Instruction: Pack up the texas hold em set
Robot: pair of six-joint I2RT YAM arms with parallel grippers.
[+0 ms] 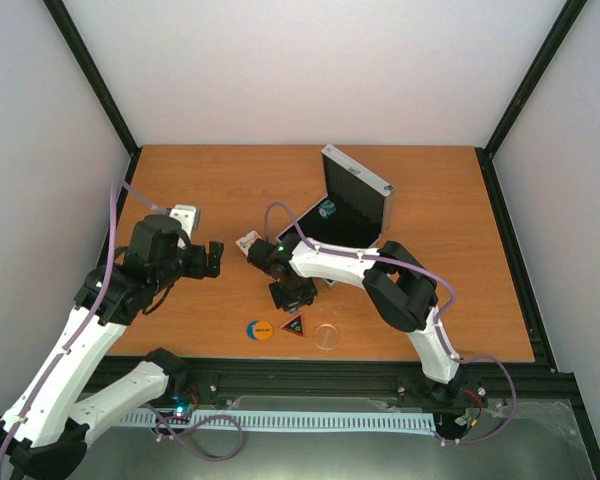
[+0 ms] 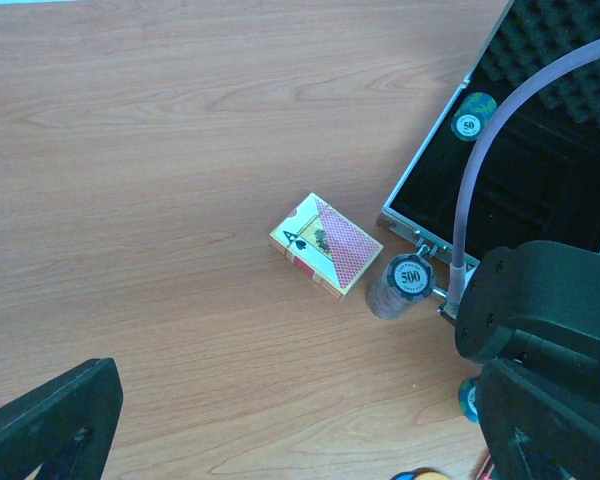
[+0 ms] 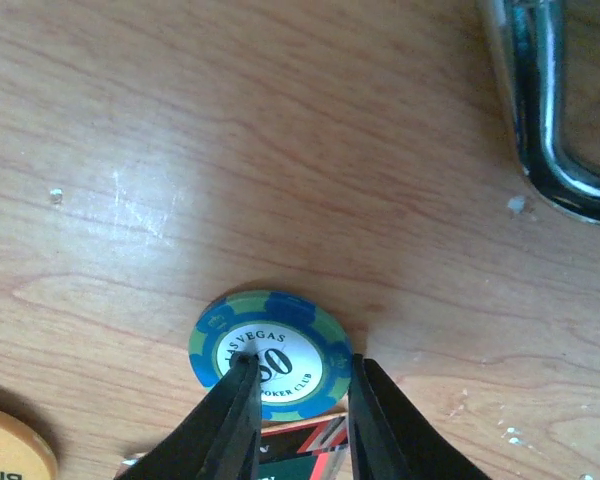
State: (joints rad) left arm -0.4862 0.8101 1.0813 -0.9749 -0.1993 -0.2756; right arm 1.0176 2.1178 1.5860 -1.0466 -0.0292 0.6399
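The silver case lies open at the back, black lining up, with a stack of chips inside. The pink-white card pack and a stack of chips sit in front of the case. My right gripper hangs narrowly open over a blue-green chip flat on the table; one finger overlaps its face, the other is at its right edge. The orange disc, black-red triangle and clear disc lie near the front edge. My left gripper is open and empty, left of the card pack.
The case's metal handle lies just behind the blue-green chip. My right arm stretches across the table in front of the case. A purple cable arcs over the case.
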